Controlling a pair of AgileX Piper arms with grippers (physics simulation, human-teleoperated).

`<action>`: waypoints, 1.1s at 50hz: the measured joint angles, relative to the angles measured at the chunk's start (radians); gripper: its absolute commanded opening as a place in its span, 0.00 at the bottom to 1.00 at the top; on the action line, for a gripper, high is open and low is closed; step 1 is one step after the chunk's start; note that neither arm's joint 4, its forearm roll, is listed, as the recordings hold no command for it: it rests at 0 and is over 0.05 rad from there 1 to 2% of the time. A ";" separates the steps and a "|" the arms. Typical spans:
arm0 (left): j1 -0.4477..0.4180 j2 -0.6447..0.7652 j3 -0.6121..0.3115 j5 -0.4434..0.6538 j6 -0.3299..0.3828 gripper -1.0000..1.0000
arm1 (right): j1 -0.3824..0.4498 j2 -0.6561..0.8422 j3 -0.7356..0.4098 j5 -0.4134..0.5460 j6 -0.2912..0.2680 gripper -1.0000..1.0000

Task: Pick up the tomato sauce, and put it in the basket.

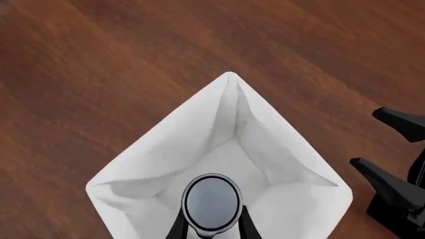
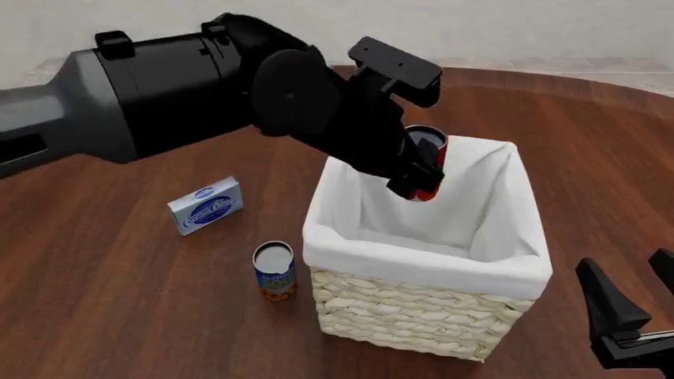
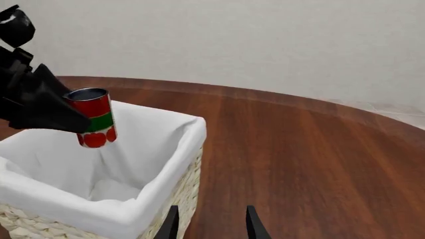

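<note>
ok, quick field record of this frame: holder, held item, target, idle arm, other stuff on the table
holder: left hand, shut on the tomato sauce
held item: upright, above the basket's opening
target: basket, white lining, nothing seen inside
idle arm: right hand, open, beside the basket
other stuff: blue and orange can, blue and white box, both left of the basket

tomato sauce (image 2: 427, 162) label mostly hidden behind the left gripper (image 2: 421, 178), basket (image 3: 174, 149) cut off at the right wrist view's edge, right gripper (image 2: 632, 304) cropped at the front view's corner
</note>
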 measured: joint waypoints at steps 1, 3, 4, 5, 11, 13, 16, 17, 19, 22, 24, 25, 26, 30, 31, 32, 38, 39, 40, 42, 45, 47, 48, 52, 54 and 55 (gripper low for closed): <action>0.001 0.004 -0.002 0.003 0.002 0.00 | 0.000 -0.001 0.000 0.001 0.000 1.00; 0.001 0.012 -0.007 0.009 0.006 0.00 | -0.001 -0.005 0.000 0.005 0.001 1.00; 0.001 0.016 -0.009 0.012 0.007 0.00 | -0.001 -0.007 0.000 0.007 0.001 1.00; 0.001 0.020 -0.011 0.014 0.009 0.00 | -0.001 -0.010 0.000 0.009 0.001 1.00; 0.001 0.040 -0.019 0.026 0.016 0.00 | -0.003 -0.022 0.000 0.021 0.003 1.00; 0.000 0.046 -0.021 0.029 0.018 0.00 | -0.003 -0.024 0.000 0.023 0.003 1.00; -0.002 0.054 -0.023 0.035 0.020 0.00 | -0.003 -0.026 0.000 0.026 0.004 1.00; -0.003 0.057 -0.023 0.036 0.020 0.00 | -0.004 -0.027 0.000 0.026 0.004 1.00; -0.004 0.063 -0.025 0.040 0.022 0.00 | -0.004 -0.028 0.000 0.027 0.004 1.00; -0.007 0.070 -0.025 0.045 0.024 0.00 | -0.004 -0.028 0.000 0.027 0.005 1.00; -0.010 0.075 -0.023 0.047 0.024 0.00 | -0.004 -0.027 0.000 0.027 0.005 1.00; -0.011 0.077 -0.022 0.048 0.024 0.00 | -0.004 -0.026 0.000 0.026 0.005 1.00; -0.013 0.079 -0.021 0.048 0.024 0.00 | -0.004 -0.025 0.000 0.026 0.005 1.00; -0.018 0.087 -0.015 0.050 0.025 0.00 | -0.004 -0.023 0.000 0.023 0.005 1.00; -0.019 0.089 -0.014 0.051 0.025 0.00 | -0.004 -0.022 0.000 0.023 0.005 1.00; -0.020 0.091 -0.012 0.051 0.026 0.00 | -0.004 -0.021 0.000 0.022 0.005 1.00; -0.026 0.103 -0.005 0.051 0.027 0.00 | -0.003 -0.018 0.000 0.020 0.006 1.00; -0.027 0.105 -0.004 0.051 0.027 0.00 | -0.003 -0.018 0.000 0.019 0.006 1.00; -0.028 0.106 -0.003 0.051 0.027 0.00 | -0.004 -0.018 0.000 0.019 0.006 1.00; -0.028 0.111 -0.007 0.054 0.030 1.00 | -0.004 -0.017 0.000 0.018 0.006 1.00; -0.026 0.118 -0.017 0.059 0.039 1.00 | -0.004 -0.015 0.000 0.016 0.007 1.00; -0.025 0.123 -0.024 0.063 0.044 1.00 | -0.003 -0.013 0.000 0.014 0.007 1.00; -0.024 0.125 -0.028 0.065 0.047 1.00 | -0.003 -0.012 0.000 0.014 0.007 1.00; -0.016 0.135 -0.045 0.075 0.061 1.00 | -0.002 -0.011 0.000 0.012 0.007 1.00; -0.012 0.140 -0.054 0.080 0.068 1.00 | -0.001 -0.012 0.000 0.013 0.006 1.00; -0.010 0.142 -0.058 0.082 0.071 1.00 | -0.001 -0.012 0.000 0.013 0.006 1.00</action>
